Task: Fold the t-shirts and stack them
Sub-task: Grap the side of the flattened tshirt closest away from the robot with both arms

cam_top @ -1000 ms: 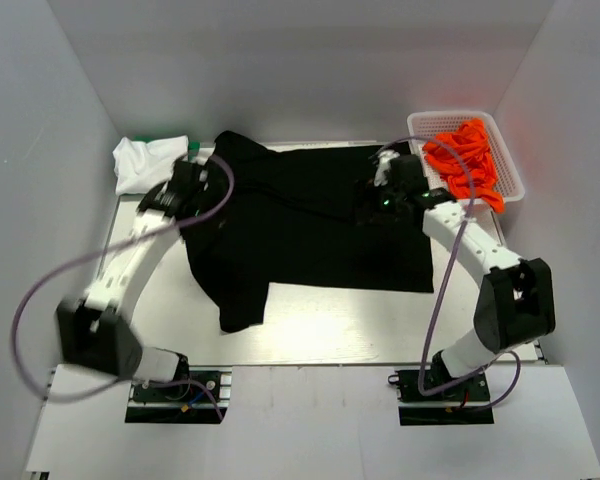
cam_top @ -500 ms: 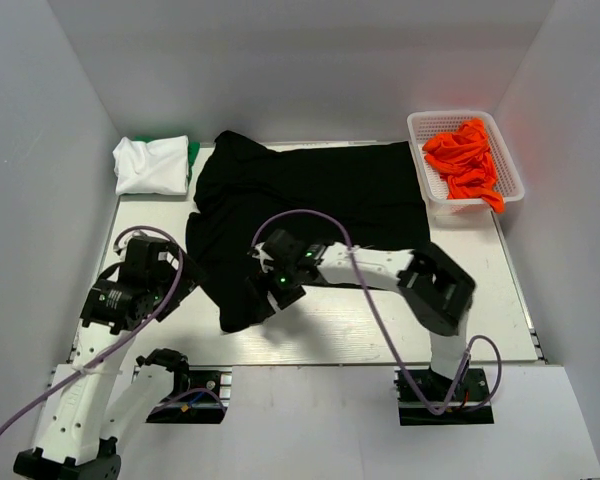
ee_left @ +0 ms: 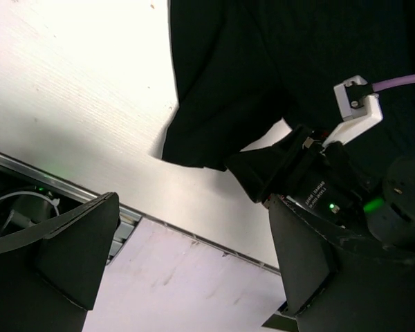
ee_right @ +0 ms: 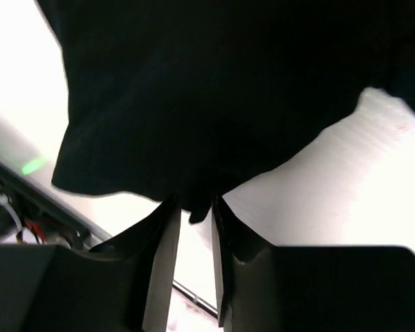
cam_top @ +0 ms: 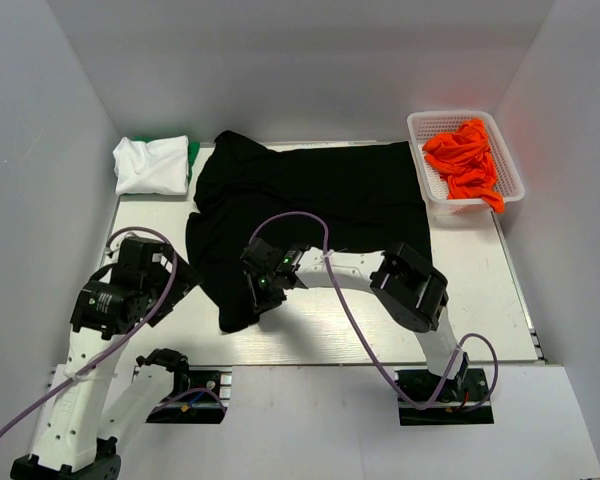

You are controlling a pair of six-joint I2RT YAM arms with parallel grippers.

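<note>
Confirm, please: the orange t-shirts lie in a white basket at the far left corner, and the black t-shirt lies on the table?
Wrong side: the top external view shows the white basket with the orange t-shirts at the far right corner; the rest holds.

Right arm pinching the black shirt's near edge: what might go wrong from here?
The right tool holds only a thin edge of the black shirt; it may slip out when pulled. The right arm's purple cable loops over the cloth and may snag it. The open left tool sits close by, so the arms might collide.
</note>
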